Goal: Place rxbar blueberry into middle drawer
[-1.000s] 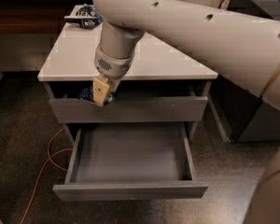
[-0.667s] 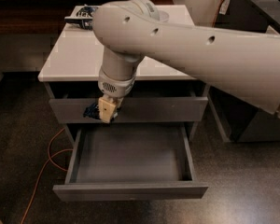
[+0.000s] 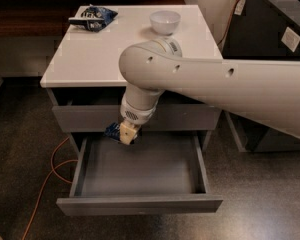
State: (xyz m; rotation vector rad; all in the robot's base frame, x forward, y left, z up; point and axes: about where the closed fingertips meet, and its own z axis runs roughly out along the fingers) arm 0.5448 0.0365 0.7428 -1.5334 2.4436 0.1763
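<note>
The middle drawer [image 3: 140, 170] is pulled out wide and its grey floor shows bare. My gripper [image 3: 126, 133] hangs over the drawer's back left part, just in front of the drawer above it. It is shut on the rxbar blueberry [image 3: 113, 131], a small dark navy bar that sticks out to the left of the fingers, a little above the drawer floor. My big white arm [image 3: 200, 79] comes in from the right and hides part of the cabinet front.
On the cabinet's white top [image 3: 100, 54] lie a crinkled blue-and-white snack bag [image 3: 93, 17] at the back left and a white bowl [image 3: 165, 21] at the back. An orange cable [image 3: 50, 174] lies on the floor at left. A dark cabinet [image 3: 270, 29] stands at right.
My gripper has moved down and to the right with the bar, from the top drawer's front to just over the open drawer. The arm swung lower, uncovering the bowl.
</note>
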